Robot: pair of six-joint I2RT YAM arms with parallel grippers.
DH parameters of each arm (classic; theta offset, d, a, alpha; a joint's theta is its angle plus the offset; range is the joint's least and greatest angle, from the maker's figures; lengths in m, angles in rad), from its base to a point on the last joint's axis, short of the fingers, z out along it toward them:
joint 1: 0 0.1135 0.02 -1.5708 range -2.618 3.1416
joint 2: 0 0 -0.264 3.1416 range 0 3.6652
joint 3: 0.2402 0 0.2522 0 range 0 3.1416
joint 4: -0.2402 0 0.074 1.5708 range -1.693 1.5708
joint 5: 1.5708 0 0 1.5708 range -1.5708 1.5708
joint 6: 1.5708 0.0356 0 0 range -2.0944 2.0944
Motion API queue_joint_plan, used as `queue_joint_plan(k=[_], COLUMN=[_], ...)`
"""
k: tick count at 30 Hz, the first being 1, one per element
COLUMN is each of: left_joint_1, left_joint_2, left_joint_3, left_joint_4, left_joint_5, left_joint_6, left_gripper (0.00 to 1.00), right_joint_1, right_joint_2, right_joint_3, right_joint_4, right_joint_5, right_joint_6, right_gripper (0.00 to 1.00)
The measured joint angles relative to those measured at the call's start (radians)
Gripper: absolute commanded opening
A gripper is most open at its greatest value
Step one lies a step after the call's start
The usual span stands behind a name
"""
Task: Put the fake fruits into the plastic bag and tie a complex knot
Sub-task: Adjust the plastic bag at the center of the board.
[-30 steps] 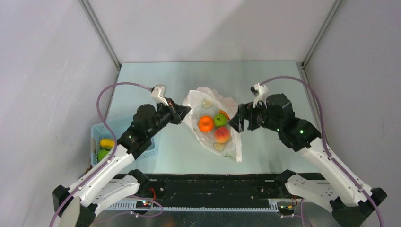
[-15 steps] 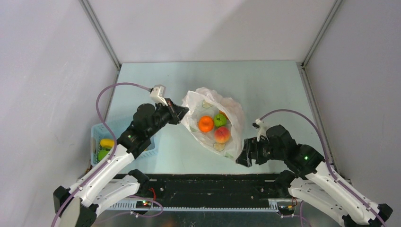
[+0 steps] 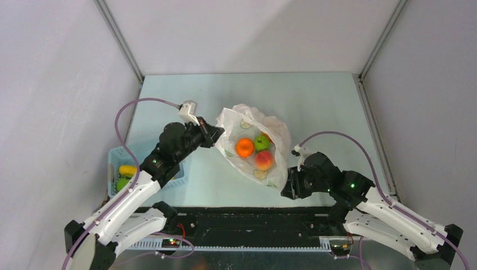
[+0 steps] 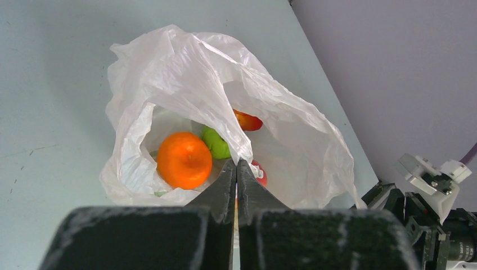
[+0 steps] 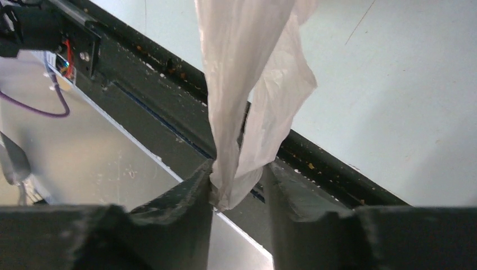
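The plastic bag (image 3: 251, 120) lies open on the table with an orange fruit (image 3: 244, 147), a green one (image 3: 261, 142) and a peach-red one (image 3: 264, 160) inside. My left gripper (image 3: 216, 134) is shut on the bag's left rim; in the left wrist view its tips (image 4: 236, 163) pinch the plastic (image 4: 169, 73) just to the right of the orange fruit (image 4: 184, 160). My right gripper (image 3: 286, 188) is at the bag's near corner. In the right wrist view a hanging strip of the bag (image 5: 247, 84) runs down between its jaws (image 5: 239, 175), which stand partly apart; the strip touches the left finger (image 5: 191, 191).
A light blue basket (image 3: 114, 161) at the table's left edge holds a yellow fruit (image 3: 127, 170) and a green one (image 3: 122, 183). The black rail (image 3: 247, 222) runs along the near edge, just under my right gripper. Grey walls enclose the table.
My right gripper has swung from the bag's right side down to its near corner, and its jaws have narrowed around the hanging strip. The left arm has stayed put.
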Motion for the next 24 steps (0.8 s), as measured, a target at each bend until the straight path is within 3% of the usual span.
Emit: queue_joint_plan(k=[3,5,9,15,19,24], left_joint_1=[0.002,0.005,0.027,0.055,0.089,0.164], left_joint_2=[0.003,0.003,0.003,0.005,0.005,0.023], left_joint_3=[0.000,0.000,0.033,0.240,0.364,0.380], left_joint_4=[-0.001,-0.003,-0.052,-0.118,-0.108,-0.085], left_joint_5=[0.000,0.000,0.020,0.071,0.111,0.165], left_joint_6=[0.001,0.002,0.013,0.057,0.064,0.018], left_gripper=[0.00,0.00,0.00,0.00,0.00,0.00], right_joint_1=[0.002,0.002,0.002,-0.047,-0.167,-0.322], right_joint_2=[0.010,0.009,0.031,0.163,0.219,0.275], right_joint_3=[-0.002,-0.002,0.065,0.467,0.649,0.700], right_joint_4=[0.018,0.025,0.005,0.017,0.149,0.258], right_joint_5=[0.008,0.011,0.038,0.171,0.214,0.172], right_joint_6=[0.002,-0.001,-0.021,-0.149,-0.248,-0.266], right_gripper=[0.08,0.00,0.00,0.00,0.00,0.00])
